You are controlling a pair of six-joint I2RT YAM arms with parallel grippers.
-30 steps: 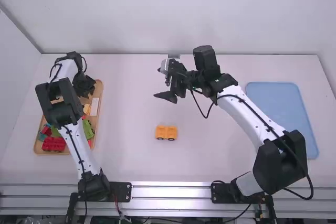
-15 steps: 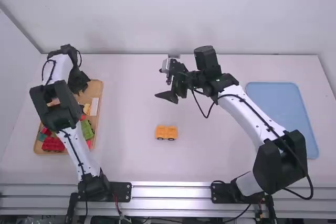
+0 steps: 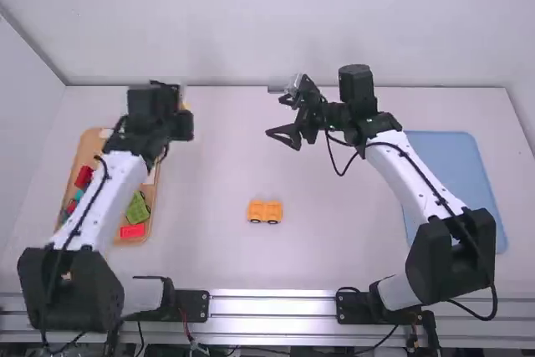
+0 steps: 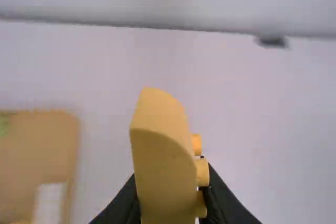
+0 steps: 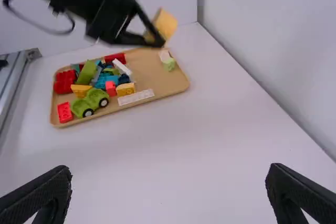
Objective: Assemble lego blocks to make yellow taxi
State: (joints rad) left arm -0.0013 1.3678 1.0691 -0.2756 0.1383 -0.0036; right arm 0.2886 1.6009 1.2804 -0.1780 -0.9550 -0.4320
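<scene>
A yellow-orange wheeled base (image 3: pixel 265 211) stands on the middle of the table. Over the tray's far right corner is my left gripper (image 3: pixel 182 114), shut on a yellow block (image 3: pixel 185 106). In the left wrist view, the curved yellow block (image 4: pixel 161 166) stands upright between the fingers of my left gripper (image 4: pixel 170 203), studs to one side. My right gripper (image 3: pixel 282 116) hangs open beyond the base, above the table's far middle. In the right wrist view, my right gripper (image 5: pixel 169 182) has nothing between its widely spread fingers; the held yellow block (image 5: pixel 166 23) appears farther off.
The wooden tray (image 5: pixel 157 85) at the left holds a green wheeled piece (image 5: pixel 90 102), a red block (image 5: pixel 64 112), small yellow blocks and several other colored bricks. A blue tray (image 3: pixel 451 156) lies at the right, partly under the right arm.
My left arm has swung right from the tray's far part, and the yellow block now shows in its gripper. My right gripper has shifted slightly right and away from the base, which has not moved.
</scene>
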